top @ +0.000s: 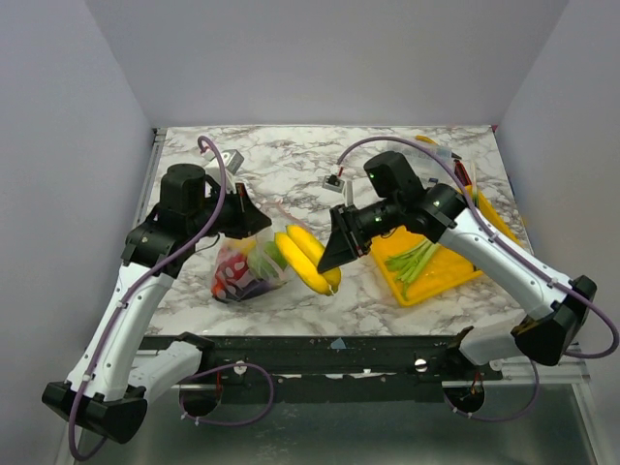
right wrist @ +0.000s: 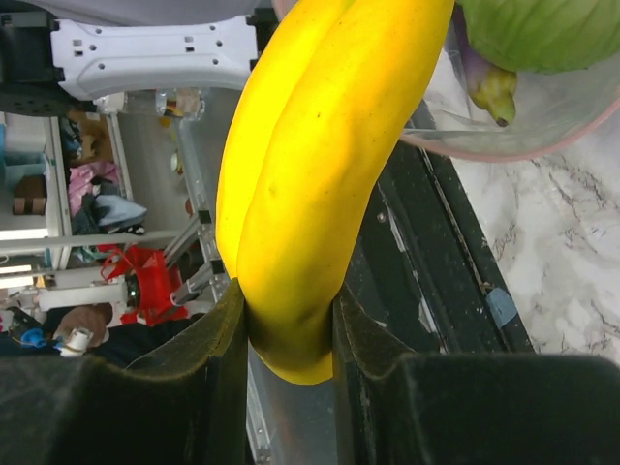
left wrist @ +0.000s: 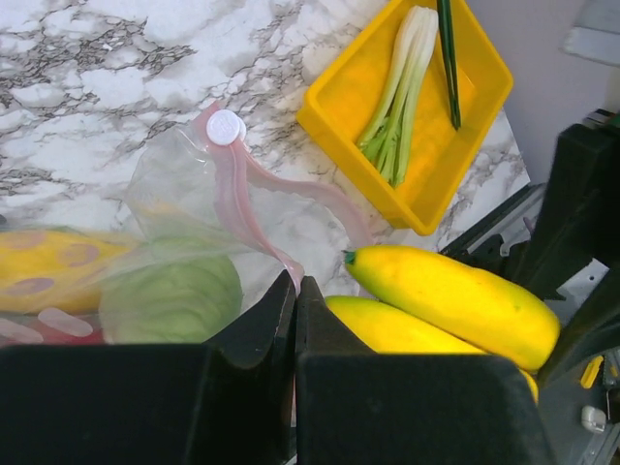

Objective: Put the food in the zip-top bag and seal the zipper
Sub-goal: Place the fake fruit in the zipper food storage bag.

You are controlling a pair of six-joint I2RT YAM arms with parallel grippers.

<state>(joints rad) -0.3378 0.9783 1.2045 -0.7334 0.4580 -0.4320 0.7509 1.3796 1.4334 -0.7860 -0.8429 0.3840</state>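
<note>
Right gripper (right wrist: pixel 288 298) gripping bananas (right wrist: pixel 310 174), left gripper (left wrist: pixel 296 287) pinching zip-top bag (left wrist: pixel 174 189)

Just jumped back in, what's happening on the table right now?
The left gripper is shut on the zip-top bag, pinching the edge of its mouth by the pink zipper. The right gripper grips the yellow bananas by one end; they sit beside the bag's mouth, not inside. A round green food is already in the bag, and the zipper is unsealed. Green stalks lie in the yellow tray.
</note>
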